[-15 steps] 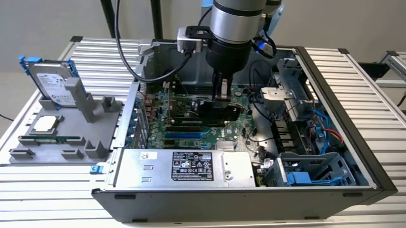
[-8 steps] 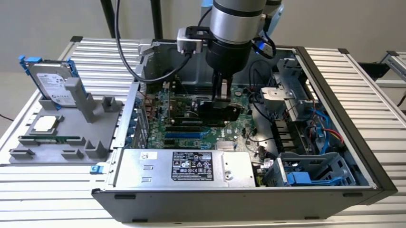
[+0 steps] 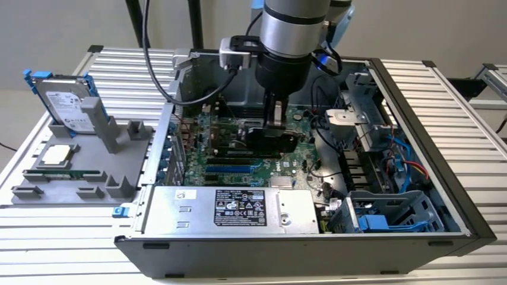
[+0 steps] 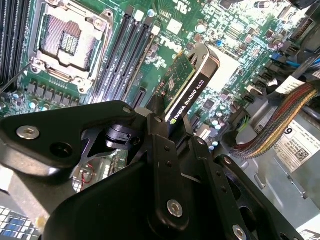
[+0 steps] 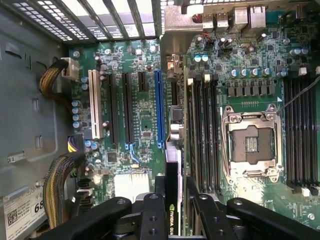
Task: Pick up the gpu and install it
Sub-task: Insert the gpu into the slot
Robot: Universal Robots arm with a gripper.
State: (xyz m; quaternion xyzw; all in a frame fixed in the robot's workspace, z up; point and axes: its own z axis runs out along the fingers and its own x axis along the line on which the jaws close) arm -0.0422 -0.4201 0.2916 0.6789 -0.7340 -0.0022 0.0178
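Table (image 3: pixel 475 119): one ribbed metal surface, on which the open case and a grey holder are carried.
Computer case (image 3: pixel 317 249): one, laid on its side with the side panel off (the green motherboard (image 3: pixel 230 133) is exposed inside).
Arm (image 3: pixel 293 35): one, reaching straight down into the case from above.
Power supply (image 3: pixel 237 209): one silver box along the near wall of the case.
Grey holder (image 3: pixel 79 172): one, on the table at the exterior view's left of the case; one hard drive (image 3: pixel 67 104) is stood upright in it and one narrow green memory stick (image 3: pixel 62 174) is laid flat.
Gpu (image 4: pixel 186 89): one, held on edge over the motherboard's expansion slots, between the blue slot and the memory slots in the first wrist view (image 5: pixel 174 165).
Gripper (image 4: pixel 167 125): one; its black fingers (image 5: pixel 152 212) are clamped on the gpu's edge in both wrist views.
Processor socket (image 5: pixel 250 145): one, seen bare.
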